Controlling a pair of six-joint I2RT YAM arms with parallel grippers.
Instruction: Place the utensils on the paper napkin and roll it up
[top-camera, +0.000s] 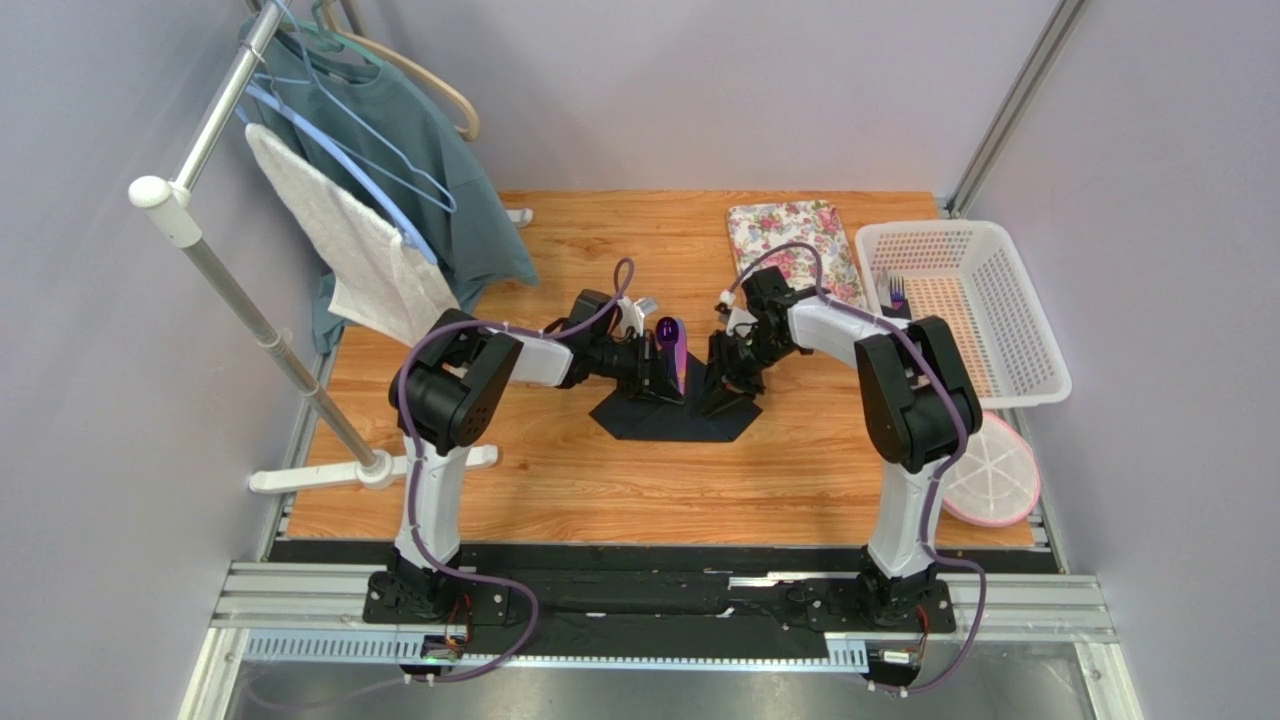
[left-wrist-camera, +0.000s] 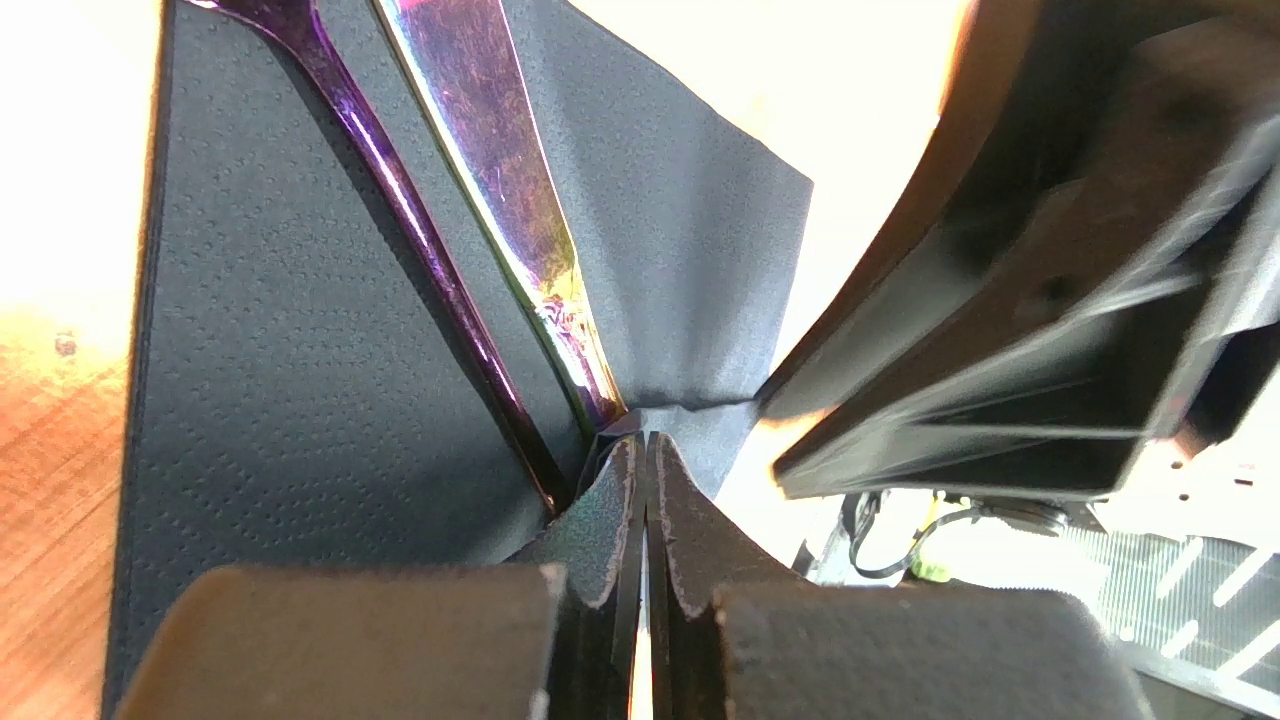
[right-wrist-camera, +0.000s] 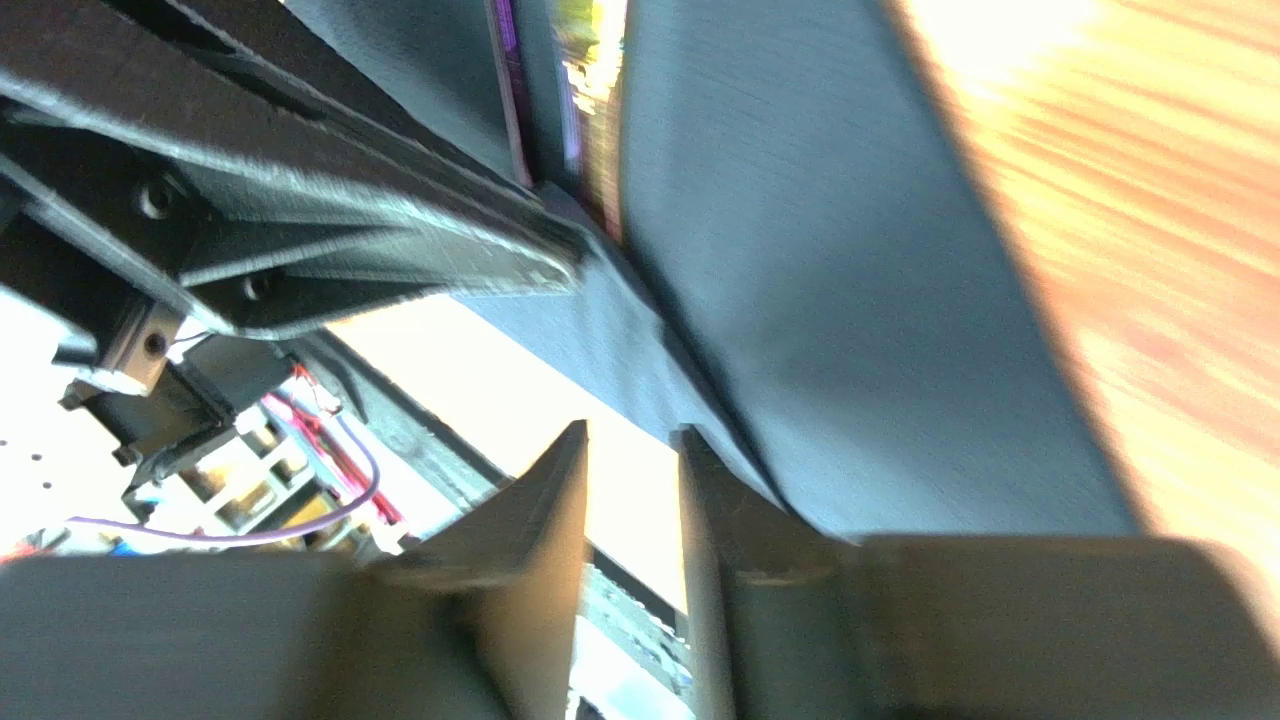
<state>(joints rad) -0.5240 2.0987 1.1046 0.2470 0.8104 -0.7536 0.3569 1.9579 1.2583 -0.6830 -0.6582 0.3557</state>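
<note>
While the left gripper (left-wrist-camera: 646, 453) holds its fingers pressed tight, pinching a fold of the paper napkin (top-camera: 661, 420), the right gripper (right-wrist-camera: 631, 446) sits just beside the napkin's edge. Its fingers are a little apart and hold nothing. The utensils (left-wrist-camera: 504, 195), shiny and purple, lie on the napkin. Farther back than the napkin are a floral mat (top-camera: 793, 240) and a white basket (top-camera: 926, 228).

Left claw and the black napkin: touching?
Touching. The left wrist view shows the left claw shut, with the paper napkin creased and drawn up between its tips.
</note>
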